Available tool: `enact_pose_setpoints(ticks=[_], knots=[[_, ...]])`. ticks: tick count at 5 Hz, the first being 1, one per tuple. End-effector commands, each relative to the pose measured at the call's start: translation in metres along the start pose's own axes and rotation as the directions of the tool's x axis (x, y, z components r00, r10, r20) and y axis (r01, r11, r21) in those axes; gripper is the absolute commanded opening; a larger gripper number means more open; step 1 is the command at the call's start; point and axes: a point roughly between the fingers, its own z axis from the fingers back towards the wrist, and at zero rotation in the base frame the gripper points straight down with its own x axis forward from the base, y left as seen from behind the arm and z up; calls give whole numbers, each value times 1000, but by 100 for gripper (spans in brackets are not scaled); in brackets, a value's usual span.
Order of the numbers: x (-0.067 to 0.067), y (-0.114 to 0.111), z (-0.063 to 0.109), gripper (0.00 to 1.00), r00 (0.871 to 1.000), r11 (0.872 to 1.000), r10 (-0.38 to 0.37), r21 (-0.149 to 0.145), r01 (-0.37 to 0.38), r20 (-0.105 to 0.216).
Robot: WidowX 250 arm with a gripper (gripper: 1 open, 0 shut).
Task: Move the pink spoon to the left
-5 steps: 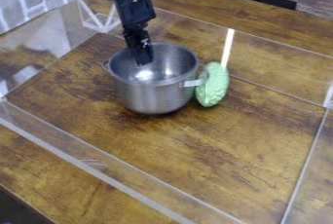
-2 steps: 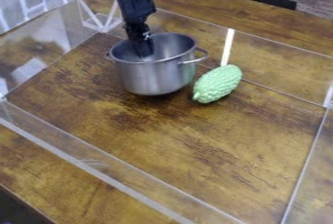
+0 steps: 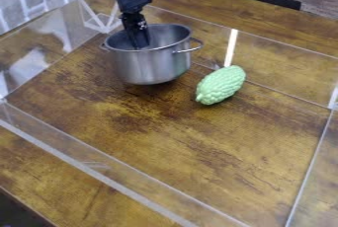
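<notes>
My gripper [image 3: 132, 36] points down into the steel pot [image 3: 152, 61] at its far left rim. Its jaws are shut and seem to pinch that rim, as the pot travels with them. The pot stands upright on the wooden table at the upper left, with a small handle on its right side. The pink spoon is hidden; I see no trace of it in or around the pot.
A bumpy green vegetable [image 3: 220, 85] lies just right of the pot, apart from it. Behind it runs a thin white streak [image 3: 231, 45]. Clear plastic walls [image 3: 79, 157] fence the wooden work area at the front, left and right.
The pot has slid toward the back left together with my gripper. It has come away from the green vegetable, which now lies tilted on its own.
</notes>
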Motion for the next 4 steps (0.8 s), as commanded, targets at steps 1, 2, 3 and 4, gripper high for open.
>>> enact_pose_setpoints(ticks=[1,2,3,4], knots=[[1,-5,43,0,998,997,-13,74,9,55],[-3,-10,49,0,998,997,-9,77,4,58],[-5,-12,65,0,994,994,68,84,-75,89],[-7,-14,82,0,982,984,144,89,-155,120]])
